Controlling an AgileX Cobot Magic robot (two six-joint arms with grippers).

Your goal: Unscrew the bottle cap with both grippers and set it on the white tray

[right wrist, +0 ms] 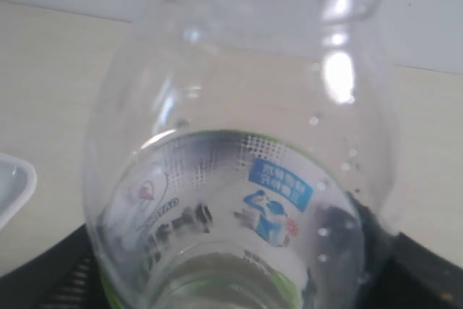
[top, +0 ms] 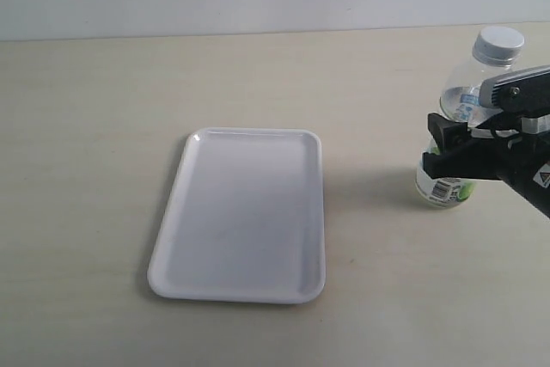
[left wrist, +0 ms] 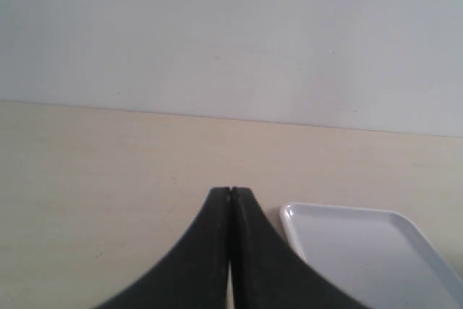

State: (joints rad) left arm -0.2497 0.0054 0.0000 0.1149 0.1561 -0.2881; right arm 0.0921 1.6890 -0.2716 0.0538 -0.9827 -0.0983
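The clear bottle with its white-and-green label stands tilted at the far right of the table, the white ribbed bottle cap screwed on its neck. My right gripper is shut on the bottle's body at label height. In the right wrist view the bottle fills the frame between the black fingers, and the cap is cut off. The white tray lies in the middle of the table, empty. My left gripper is shut on nothing, high over the table beside the tray; the exterior view does not show it.
A pale wall runs along the far edge of the beige tabletop. One corner of the tray shows in the right wrist view. A strip of bare table separates tray and bottle.
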